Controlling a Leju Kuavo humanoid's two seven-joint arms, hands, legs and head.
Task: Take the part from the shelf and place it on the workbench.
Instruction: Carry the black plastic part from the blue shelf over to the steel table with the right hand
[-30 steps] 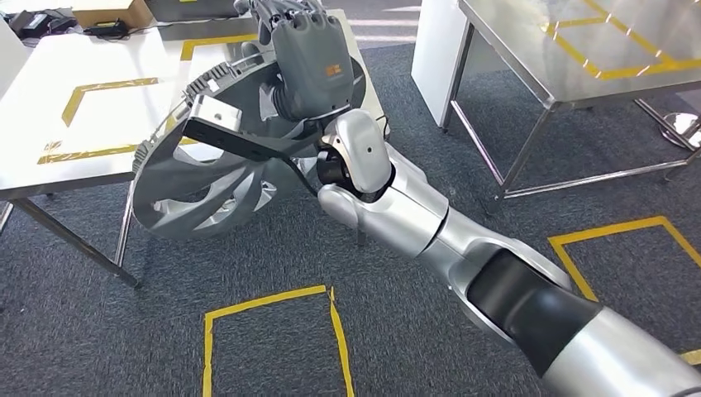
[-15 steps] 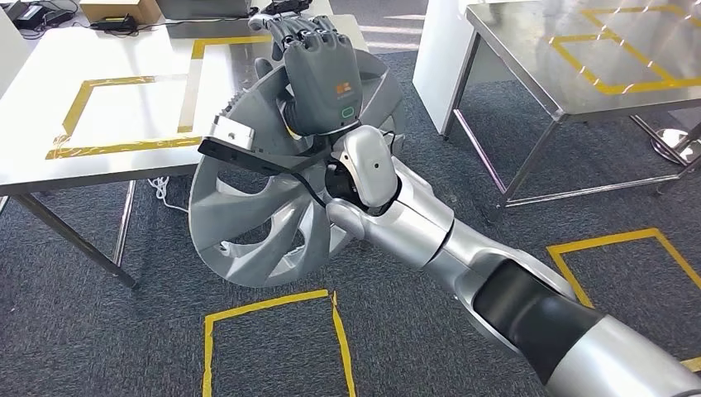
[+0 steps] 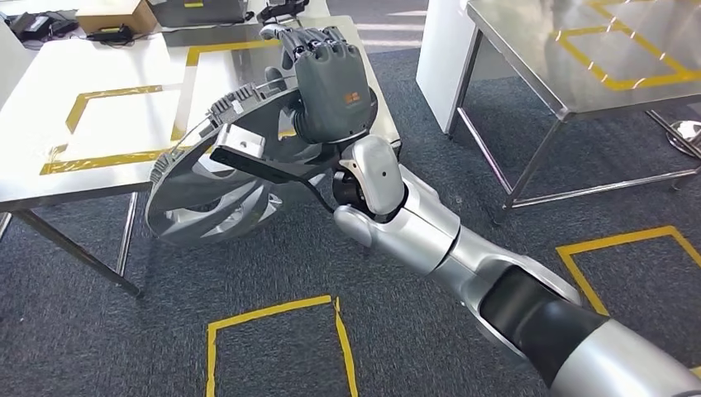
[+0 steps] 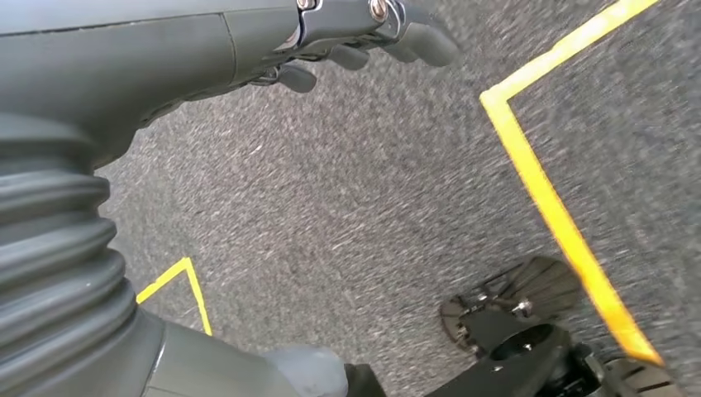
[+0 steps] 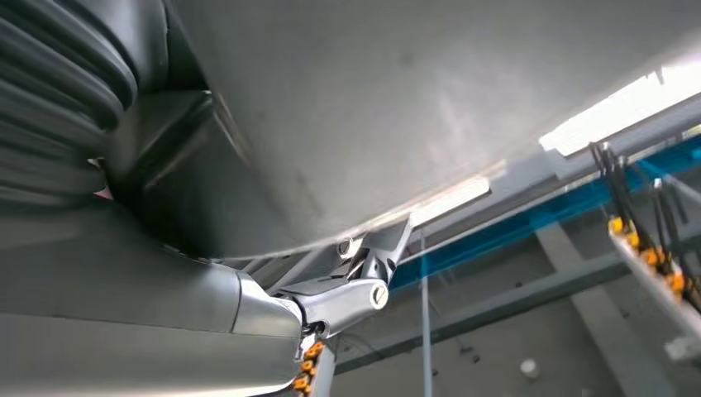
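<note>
The part is a large grey wheel cover (image 3: 207, 194) with curved spokes and a toothed rim. My right hand (image 3: 331, 91) grips it at its upper edge, fingers curled over the rim. The cover hangs tilted over the front edge of the white workbench (image 3: 107, 124), its lower half out over the carpet. In the right wrist view the cover's smooth grey surface (image 5: 413, 99) lies close against my right hand (image 5: 165, 306). My left hand (image 4: 364, 33) hangs over the carpet with nothing in it, fingers loosely apart.
Yellow tape marks a rectangle (image 3: 83, 99) on the workbench. A cardboard box (image 3: 112, 15) and black devices sit at its far end. A steel table (image 3: 579, 66) stands to the right, a white panel (image 3: 438, 58) beside it. Yellow tape squares (image 3: 273, 331) mark the carpet.
Since half a second ago my right hand has moved the wheel cover only slightly, and the cover lies flatter. The view has shifted a little.
</note>
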